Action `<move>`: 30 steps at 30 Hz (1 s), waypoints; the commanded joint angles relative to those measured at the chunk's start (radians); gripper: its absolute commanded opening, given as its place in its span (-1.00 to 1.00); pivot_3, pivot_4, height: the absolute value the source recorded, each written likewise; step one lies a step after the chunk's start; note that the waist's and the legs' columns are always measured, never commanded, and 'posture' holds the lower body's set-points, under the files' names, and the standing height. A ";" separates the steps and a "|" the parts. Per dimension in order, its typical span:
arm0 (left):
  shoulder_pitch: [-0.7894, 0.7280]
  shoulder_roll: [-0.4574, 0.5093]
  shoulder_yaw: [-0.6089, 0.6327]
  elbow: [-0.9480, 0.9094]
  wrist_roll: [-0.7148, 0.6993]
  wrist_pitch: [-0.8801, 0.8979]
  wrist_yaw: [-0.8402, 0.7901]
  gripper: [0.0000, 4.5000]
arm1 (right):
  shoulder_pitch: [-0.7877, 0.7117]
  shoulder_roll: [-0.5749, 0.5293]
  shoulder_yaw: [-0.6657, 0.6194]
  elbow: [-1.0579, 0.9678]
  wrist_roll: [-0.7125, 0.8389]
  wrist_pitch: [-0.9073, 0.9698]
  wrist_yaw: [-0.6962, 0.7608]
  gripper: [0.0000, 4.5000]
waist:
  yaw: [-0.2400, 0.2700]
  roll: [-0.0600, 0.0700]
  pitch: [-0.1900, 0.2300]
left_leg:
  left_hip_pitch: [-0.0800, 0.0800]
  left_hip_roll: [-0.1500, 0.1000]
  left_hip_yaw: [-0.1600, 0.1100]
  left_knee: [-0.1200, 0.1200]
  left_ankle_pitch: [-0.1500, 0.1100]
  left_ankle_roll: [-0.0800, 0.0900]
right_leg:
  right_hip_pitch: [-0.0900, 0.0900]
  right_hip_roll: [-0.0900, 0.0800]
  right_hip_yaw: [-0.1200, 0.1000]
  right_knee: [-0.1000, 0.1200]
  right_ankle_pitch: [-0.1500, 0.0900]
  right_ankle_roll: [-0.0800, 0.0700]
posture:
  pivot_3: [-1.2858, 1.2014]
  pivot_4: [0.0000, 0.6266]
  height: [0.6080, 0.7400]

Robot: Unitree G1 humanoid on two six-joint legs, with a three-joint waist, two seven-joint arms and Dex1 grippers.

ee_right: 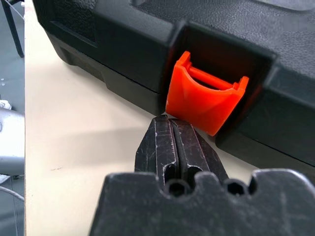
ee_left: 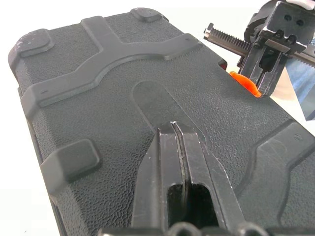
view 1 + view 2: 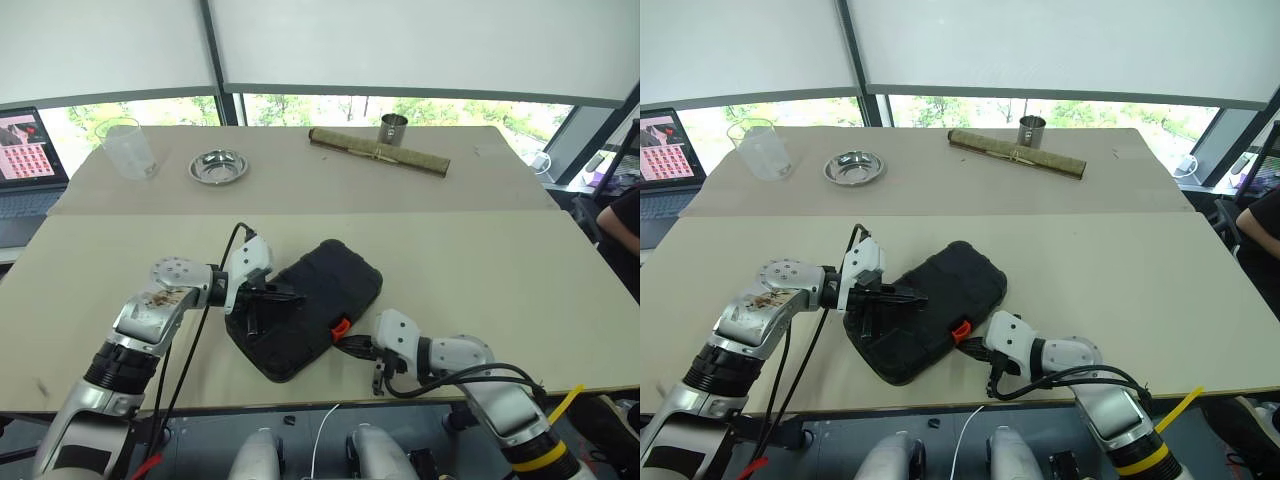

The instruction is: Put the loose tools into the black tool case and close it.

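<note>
The left hand point(image 3: 290, 297) has its fingers pressed together and rests on the lid of the black tool case point(image 3: 320, 290), probably to hold the lid down flat. The case lies shut in the middle of the table point(image 3: 480, 260), near the front edge. At its side, the orange latch point(image 1: 206, 98) sticks out, not snapped flat yet. The right hand point(image 1: 173, 129), fingers together too, has its tip right under the latch, likely to push it closed. The table has lots of bare room around the case.
</note>
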 commanded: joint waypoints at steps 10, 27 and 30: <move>0.094 0.026 -0.060 0.026 0.029 0.089 0.008 -0.99 | -0.096 0.005 -0.030 0.005 0.008 -0.068 -0.007 -1.00 | -0.004 0.000 0.000 | 0.001 0.000 0.000 -0.001 0.000 0.000 | 0.000 0.000 0.000 0.000 0.000 0.000 | 0.03 -0.52 1.00; 0.273 0.032 0.258 -0.052 -0.144 -0.160 -0.002 -0.89 | 0.010 -0.106 -0.194 -0.104 0.184 -0.007 0.099 -0.74 | -0.028 0.003 0.000 | 0.003 0.002 0.001 -0.007 0.000 0.000 | -0.002 0.001 0.002 0.000 -0.002 -0.004 | 0.03 -0.52 1.00; 0.351 0.057 0.364 -0.093 -0.149 -0.220 0.031 -0.50 | 0.038 -0.156 -0.273 -0.102 0.227 -0.010 0.113 -0.35 | -0.024 0.003 0.000 | 0.002 0.003 0.001 -0.008 -0.001 0.001 | -0.002 0.001 0.001 -0.001 -0.003 -0.005 | 0.03 -0.52 1.00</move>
